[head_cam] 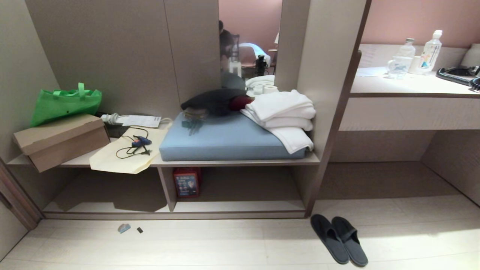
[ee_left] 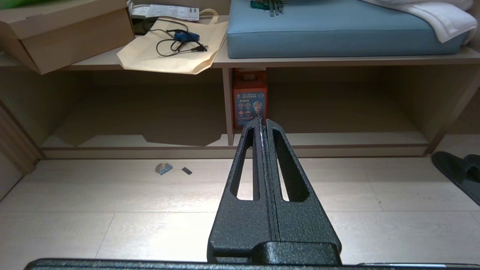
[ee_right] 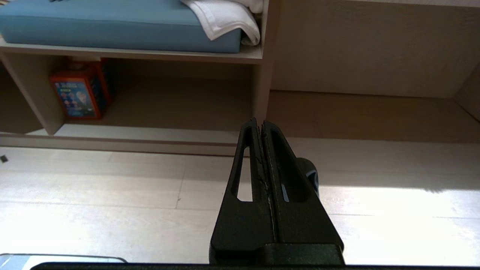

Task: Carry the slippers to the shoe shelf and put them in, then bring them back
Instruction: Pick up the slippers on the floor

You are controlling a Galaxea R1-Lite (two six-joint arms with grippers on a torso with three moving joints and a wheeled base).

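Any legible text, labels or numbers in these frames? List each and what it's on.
Nothing can be read with confidence.
Red-orange printed box in the taupe wood-grain shoe shelf: blue panel with white lines and small pictures, too small to read.
White paper sheet on the bench board: printed lines, blurred.
Clear plastic bottle on the desk counter: coloured label, unreadable.
Dark charcoal-grey slippers: no marking.
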